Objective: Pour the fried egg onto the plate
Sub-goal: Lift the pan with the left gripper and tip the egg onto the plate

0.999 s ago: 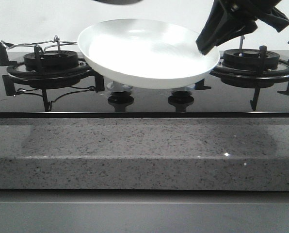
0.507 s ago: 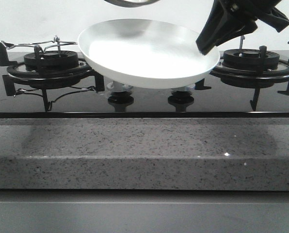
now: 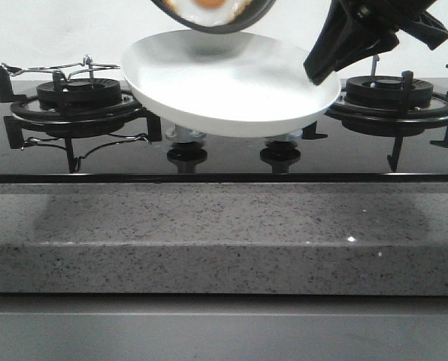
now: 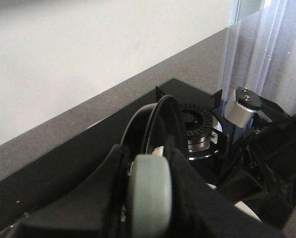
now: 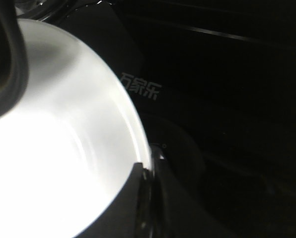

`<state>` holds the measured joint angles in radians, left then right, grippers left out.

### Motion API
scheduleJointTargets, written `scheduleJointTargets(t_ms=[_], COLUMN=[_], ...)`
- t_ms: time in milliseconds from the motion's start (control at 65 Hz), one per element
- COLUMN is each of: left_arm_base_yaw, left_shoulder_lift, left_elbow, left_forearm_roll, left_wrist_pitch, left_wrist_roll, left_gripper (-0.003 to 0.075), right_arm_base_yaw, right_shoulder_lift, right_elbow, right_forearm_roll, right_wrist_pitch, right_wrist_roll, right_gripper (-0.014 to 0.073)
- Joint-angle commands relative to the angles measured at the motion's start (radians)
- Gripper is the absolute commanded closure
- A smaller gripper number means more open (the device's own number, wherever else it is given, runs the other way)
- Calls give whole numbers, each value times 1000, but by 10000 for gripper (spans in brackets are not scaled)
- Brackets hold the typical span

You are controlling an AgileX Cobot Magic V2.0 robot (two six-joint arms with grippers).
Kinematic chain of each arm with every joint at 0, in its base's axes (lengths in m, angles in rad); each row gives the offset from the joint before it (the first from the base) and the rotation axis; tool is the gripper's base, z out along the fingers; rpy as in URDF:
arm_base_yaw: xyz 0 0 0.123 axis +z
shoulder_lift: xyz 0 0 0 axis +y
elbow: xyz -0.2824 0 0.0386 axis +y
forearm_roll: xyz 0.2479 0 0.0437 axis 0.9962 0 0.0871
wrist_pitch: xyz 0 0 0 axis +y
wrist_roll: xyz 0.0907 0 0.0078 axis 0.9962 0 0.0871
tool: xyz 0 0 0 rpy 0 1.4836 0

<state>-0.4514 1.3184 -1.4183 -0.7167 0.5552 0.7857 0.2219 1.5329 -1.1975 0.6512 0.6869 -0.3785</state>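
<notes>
The white plate (image 3: 231, 90) hangs tilted above the middle of the hob, and my right gripper (image 3: 319, 71) is shut on its right rim. Just above the plate's far side, at the top of the front view, the black frying pan (image 3: 246, 21) tips toward me, showing the fried egg (image 3: 209, 6) with its orange yolk inside. In the left wrist view my left gripper (image 4: 149, 173) is shut on the pan's grey-green handle (image 4: 149, 198), with the pan (image 4: 160, 119) edge-on beyond it. The right wrist view shows the plate (image 5: 53, 148) pinched in my right gripper (image 5: 149, 171) and the pan's rim (image 5: 9, 64) over it.
A gas burner (image 3: 77, 98) with a wire rack stands at the left and another burner (image 3: 393, 94) at the right. Two knobs (image 3: 186, 154) (image 3: 280, 154) sit under the plate. A speckled granite counter edge (image 3: 224, 233) runs across the front.
The frying pan has come down into the front view over the plate and tilted, so the egg now shows. The plate and right gripper have held still.
</notes>
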Motion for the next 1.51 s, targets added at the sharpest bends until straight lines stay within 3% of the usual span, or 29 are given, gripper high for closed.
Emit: scheduleJointTargets(t_ms=[0,630,1153,1292,1492], left_arm_base_yaw=[-20,-154,-113,-26,189], left_shoulder_lift=[-37,-39,-41,-41,-41], left_elbow=[-34,-34,-34,-34,-13], left_forearm_roll=[-5,191,197,92,-285], left_wrist_pitch=[-127,-151,-151,-139,-39], left_wrist_roll=[0,-2,-71,-174,-182], left_gripper=[739,740,739,739,739], right_arm_base_yaw=[0,0,0,0,0], right_shoulder_lift=[-42,-42,-42,-42,-42], right_elbow=[-26,-26,-26,-26,-26], right_forearm_roll=[42,42,42,42,42], right_wrist_pitch=[-39,-39,-39,-39,-39], right_wrist_roll=[-8,-8,-8,-8,-8], right_gripper=[650,650,650,650,650])
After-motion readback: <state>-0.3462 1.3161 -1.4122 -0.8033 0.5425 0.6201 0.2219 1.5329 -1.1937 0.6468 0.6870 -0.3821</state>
